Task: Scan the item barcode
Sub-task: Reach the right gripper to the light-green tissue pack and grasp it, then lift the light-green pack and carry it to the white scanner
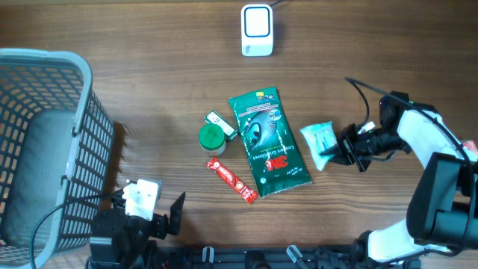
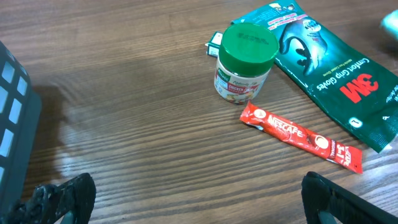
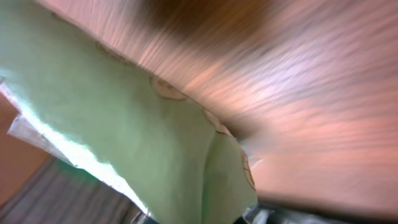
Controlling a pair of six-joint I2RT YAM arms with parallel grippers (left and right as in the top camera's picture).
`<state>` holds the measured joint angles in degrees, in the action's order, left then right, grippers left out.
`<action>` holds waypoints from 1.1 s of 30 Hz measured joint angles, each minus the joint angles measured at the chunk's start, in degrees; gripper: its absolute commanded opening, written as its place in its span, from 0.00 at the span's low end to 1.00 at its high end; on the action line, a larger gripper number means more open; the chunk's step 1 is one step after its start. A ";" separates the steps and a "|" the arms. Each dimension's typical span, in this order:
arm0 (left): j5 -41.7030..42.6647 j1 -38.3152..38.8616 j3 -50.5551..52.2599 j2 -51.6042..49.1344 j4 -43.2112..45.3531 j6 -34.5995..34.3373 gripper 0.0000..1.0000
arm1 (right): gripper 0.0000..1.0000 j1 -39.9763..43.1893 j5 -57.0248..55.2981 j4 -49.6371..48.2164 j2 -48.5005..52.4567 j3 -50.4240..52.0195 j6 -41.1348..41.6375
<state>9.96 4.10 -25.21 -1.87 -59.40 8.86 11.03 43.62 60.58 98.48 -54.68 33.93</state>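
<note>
The right pincer (image 1: 334, 152) is pressed together on the right edge of the pale green packet (image 1: 318, 142), which is held up off the table (image 1: 149, 75) just right of the green glove pack (image 1: 267, 142). The left pincer (image 2: 196, 202) stands spread wide, well to the lower left of the green glove pack. The white scanner (image 1: 257, 30) sits above the green glove pack, well apart from it. A green-lidded jar (image 1: 212, 137) and a red sachet (image 1: 231, 181) lie just left of it.
</note>
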 measured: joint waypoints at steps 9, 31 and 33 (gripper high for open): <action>0.00 0.00 0.00 0.00 0.02 0.00 1.00 | 0.04 -0.07 24.26 31.39 0.31 -1.84 5.66; 0.00 0.00 0.00 0.00 0.00 0.00 1.00 | 0.04 7.17 39.43 -1.46 2.58 -1.95 82.44; 0.00 0.00 0.00 0.00 0.00 0.00 1.00 | 0.04 8.72 40.96 -1.79 2.58 -1.95 82.90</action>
<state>9.96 4.10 -25.21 -1.87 -59.40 8.86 19.75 84.58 58.78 101.06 -56.62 116.84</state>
